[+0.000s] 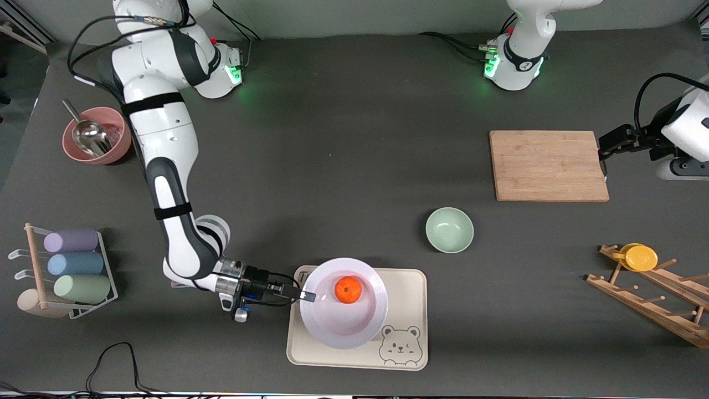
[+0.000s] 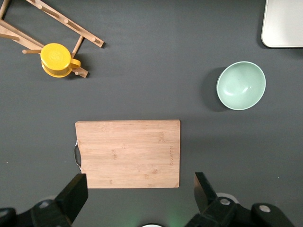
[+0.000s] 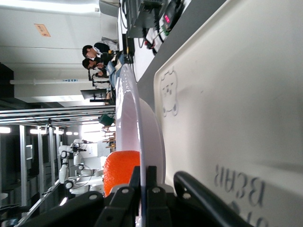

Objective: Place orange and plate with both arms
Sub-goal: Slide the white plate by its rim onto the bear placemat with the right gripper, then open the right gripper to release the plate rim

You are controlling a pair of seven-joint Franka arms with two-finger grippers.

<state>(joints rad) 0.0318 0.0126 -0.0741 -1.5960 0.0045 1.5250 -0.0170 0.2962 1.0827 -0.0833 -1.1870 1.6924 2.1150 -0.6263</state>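
Plate with orange over the tray, right claw clamped on its rim.

Right claw (image 1: 302,294) grips the rim of the plate (image 1: 354,327) at the right arm's end; the right wrist view shows the plate held clear above the bear-print tray (image 1: 410,293). Orange (image 1: 348,289) sits in the plate. Judgement: orange step done, set-down and release left. Left claw (image 2: 137,196) spread wide, empty, waiting over the cutting board (image 2: 128,153). Count: one orange, one plate, one tray, one green bowl (image 1: 449,229), one board.
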